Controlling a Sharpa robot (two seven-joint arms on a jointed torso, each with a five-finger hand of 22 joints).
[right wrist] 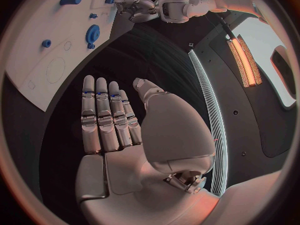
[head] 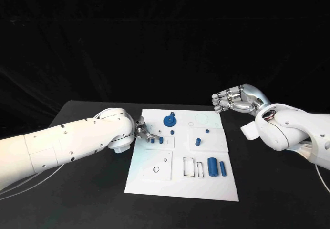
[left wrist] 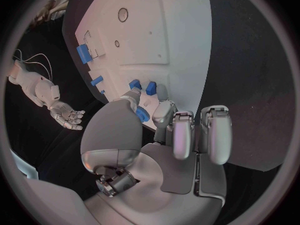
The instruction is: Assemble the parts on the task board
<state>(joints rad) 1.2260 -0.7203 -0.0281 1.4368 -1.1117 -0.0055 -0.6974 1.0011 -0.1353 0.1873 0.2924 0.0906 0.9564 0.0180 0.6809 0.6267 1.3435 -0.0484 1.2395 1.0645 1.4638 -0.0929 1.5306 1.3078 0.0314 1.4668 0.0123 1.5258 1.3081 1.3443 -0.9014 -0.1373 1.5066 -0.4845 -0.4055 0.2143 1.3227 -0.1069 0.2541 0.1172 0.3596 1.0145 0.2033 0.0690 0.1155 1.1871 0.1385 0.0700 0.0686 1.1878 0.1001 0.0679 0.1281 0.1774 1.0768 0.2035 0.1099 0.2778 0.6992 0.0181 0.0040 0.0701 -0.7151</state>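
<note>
Task board [head: 180, 183], a white plate with no readable writing, lies mid-table on the black table [head: 82, 200]. Blue parts sit on it: a gear [head: 169, 120] near its far edge, cylinders [head: 213, 166] toward its right edge. Left hand [head: 144, 133] pinches a small blue peg [left wrist: 142, 115] at the board's left edge. Right hand [head: 232, 100] hovers beyond the far right corner, fingers straight, holding nothing.
</note>
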